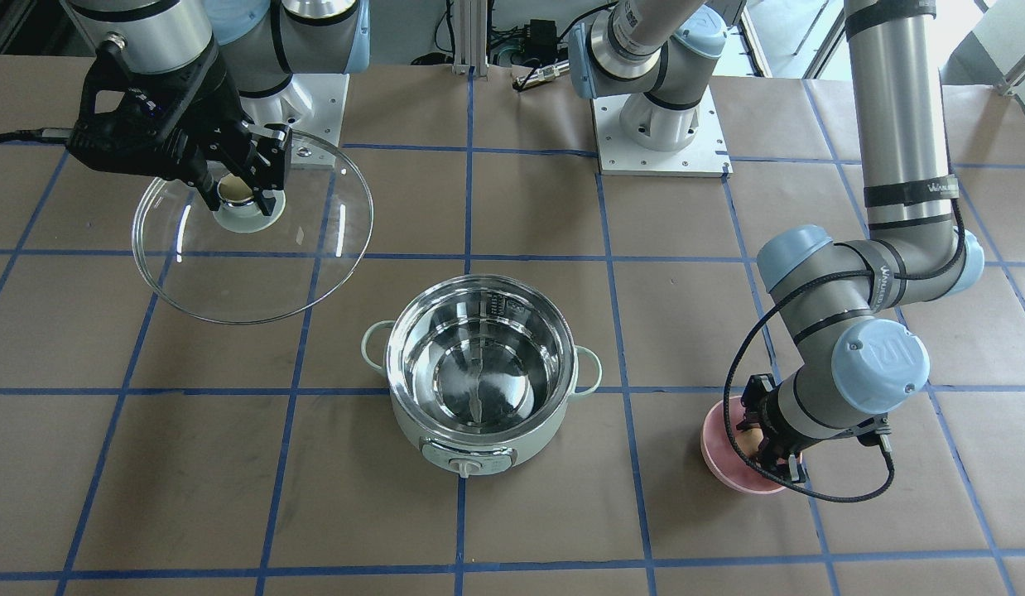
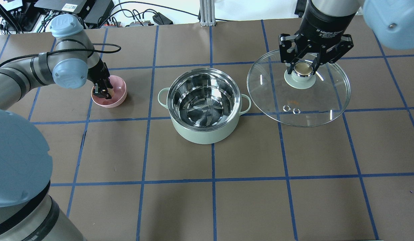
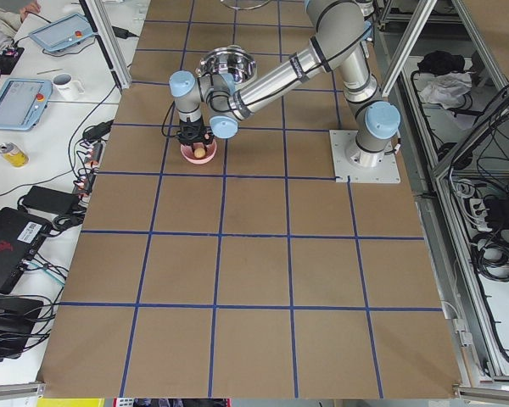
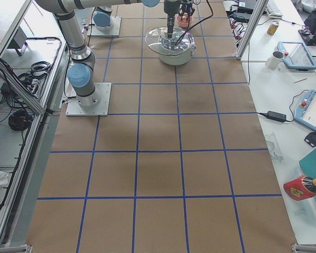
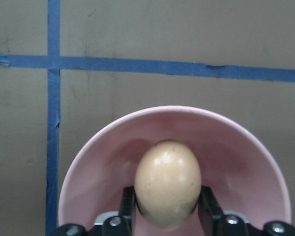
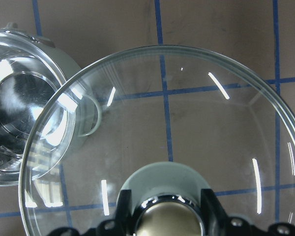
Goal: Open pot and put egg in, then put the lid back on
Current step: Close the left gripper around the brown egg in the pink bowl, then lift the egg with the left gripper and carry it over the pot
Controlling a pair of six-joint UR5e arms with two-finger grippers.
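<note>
The mint-green pot (image 2: 200, 134) stands open in the middle of the table, its steel inside empty; it also shows in the front view (image 1: 413, 426). My right gripper (image 2: 303, 68) is shut on the beige knob of the glass lid (image 2: 299, 100) and holds it beside the pot, on the right in the overhead view. The lid also shows in the right wrist view (image 6: 187, 123). My left gripper (image 2: 102, 92) reaches into the pink bowl (image 2: 119, 95). In the left wrist view its fingers (image 5: 128, 206) press both sides of the tan egg (image 5: 168, 184).
The pink bowl (image 1: 719, 455) sits about one grid square from the pot on my left side. Blue tape lines cross the brown table. Both arm bases (image 1: 657, 124) stand at the table's robot-side edge.
</note>
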